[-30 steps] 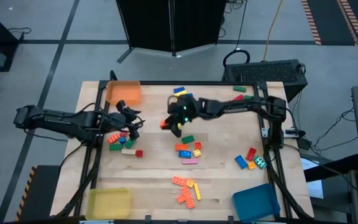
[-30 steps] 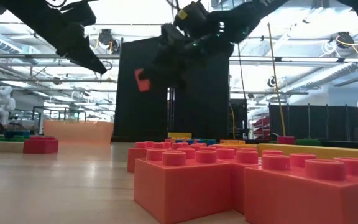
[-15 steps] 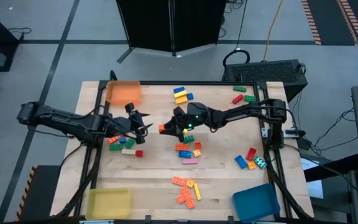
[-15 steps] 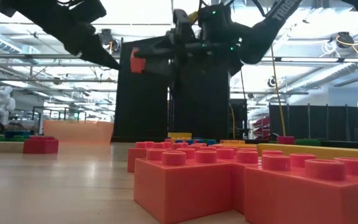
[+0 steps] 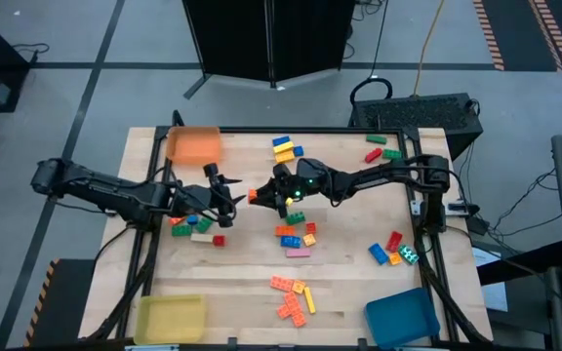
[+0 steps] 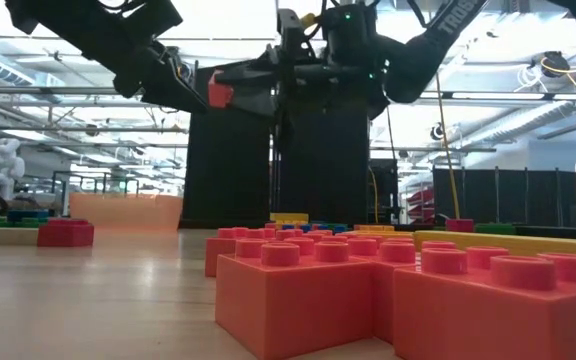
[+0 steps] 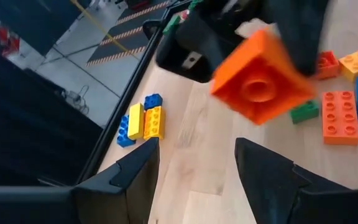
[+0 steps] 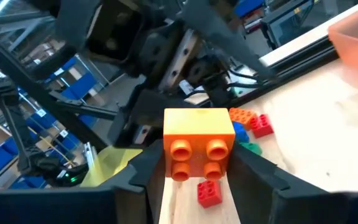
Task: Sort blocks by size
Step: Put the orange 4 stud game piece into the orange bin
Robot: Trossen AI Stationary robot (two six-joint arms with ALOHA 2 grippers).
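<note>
An orange square block (image 8: 197, 146) with four studs hangs above the table's middle, and my right gripper (image 5: 260, 197) is shut on it. The block also shows in the high view (image 5: 254, 196) and the low view (image 6: 219, 95). Its hollow underside (image 7: 263, 78) faces my left gripper (image 7: 194, 168). That gripper (image 5: 230, 198) stands open just left of the block and touches nothing. Other blocks lie in loose groups on the wooden table (image 5: 242, 263). My right gripper pinches the orange block by two opposite side walls (image 8: 229, 149) between its two fingers (image 8: 260, 177). The fingers lie level and come from the table's right. The block is lifted clear of the table, turned on its side, with its studs toward my right wrist.
An orange tray (image 5: 195, 145) stands at the far left corner, a yellow tray (image 5: 171, 318) at the near left, a blue tray (image 5: 401, 317) at the near right. Block groups lie under my left arm (image 5: 191, 224), at the middle (image 5: 297, 237), near front (image 5: 292, 297) and far edge (image 5: 283, 147).
My right gripper has tipped up from a slant to lying nearly level, and the orange block has risen with it and turned on its side. My left gripper has moved toward the table's right, up to the block, and has rolled; its fingers stay open.
</note>
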